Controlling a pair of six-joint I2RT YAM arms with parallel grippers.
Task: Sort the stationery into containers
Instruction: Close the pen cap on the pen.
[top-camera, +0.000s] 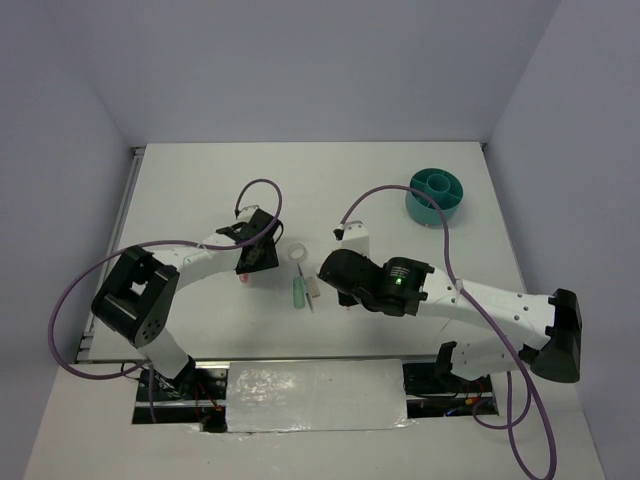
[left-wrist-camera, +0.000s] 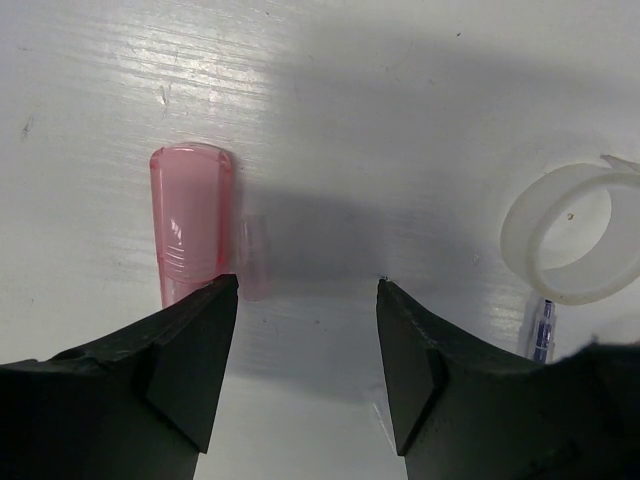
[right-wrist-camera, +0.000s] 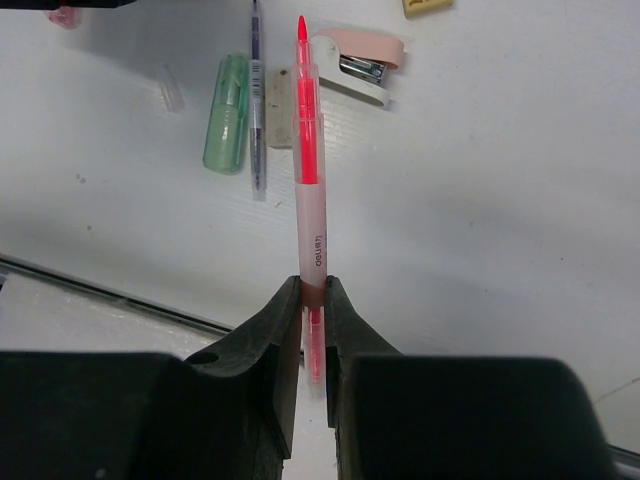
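My right gripper (right-wrist-camera: 312, 285) is shut on the thin pink pen (right-wrist-camera: 308, 150) and holds it above the table with its red tip pointing away. Below it lie the mint-green stub (right-wrist-camera: 227, 125), a thin clear pen (right-wrist-camera: 257, 100) and a pink-and-white stapler (right-wrist-camera: 355, 60). My left gripper (left-wrist-camera: 308, 290) is open and empty, low over the table, with the short pink stub (left-wrist-camera: 192, 235) just off its left fingertip. The white tape ring (left-wrist-camera: 570, 235) lies to its right. The round teal organiser (top-camera: 437, 195) stands at the far right, apart from both grippers.
A tan block (right-wrist-camera: 428, 5) shows at the top edge of the right wrist view. A small clear cap (right-wrist-camera: 170, 88) lies left of the mint-green stub. Purple cables loop over both arms. The table's front edge runs below my right gripper.
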